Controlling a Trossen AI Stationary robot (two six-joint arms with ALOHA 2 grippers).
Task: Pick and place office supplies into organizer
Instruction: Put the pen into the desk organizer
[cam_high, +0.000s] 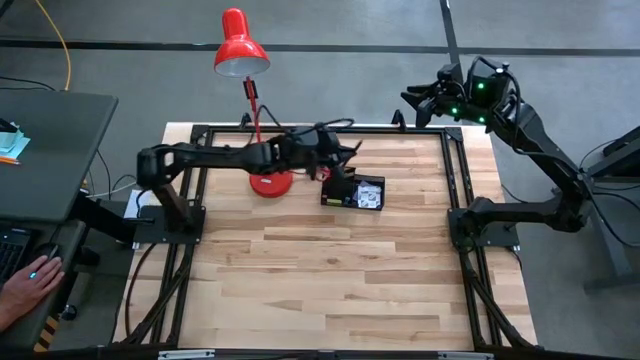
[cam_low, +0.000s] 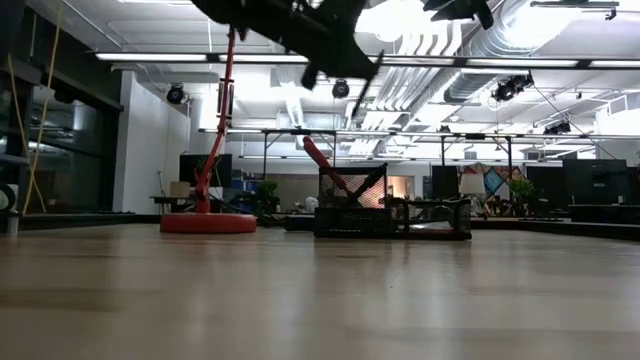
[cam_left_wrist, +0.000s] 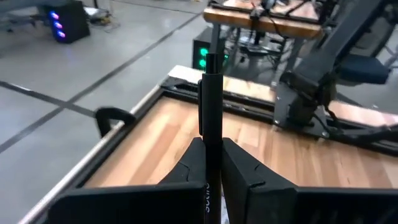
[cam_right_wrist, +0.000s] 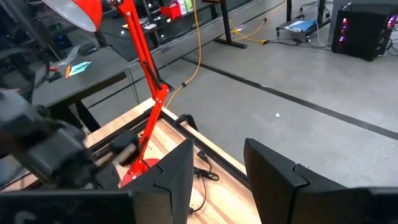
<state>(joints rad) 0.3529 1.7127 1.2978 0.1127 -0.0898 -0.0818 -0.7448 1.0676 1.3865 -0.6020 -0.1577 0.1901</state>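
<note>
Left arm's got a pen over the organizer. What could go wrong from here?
1. The left pincer pinches the black pen near one end, with most of it sticking out past the fingers; it may pivot in the grip and miss the organizer.
2. The organizer already holds red-handled scissors leaning up; the pen could catch on them.
3. The red desk lamp stands right beside the left arm, so a swing might knock it.
</note>
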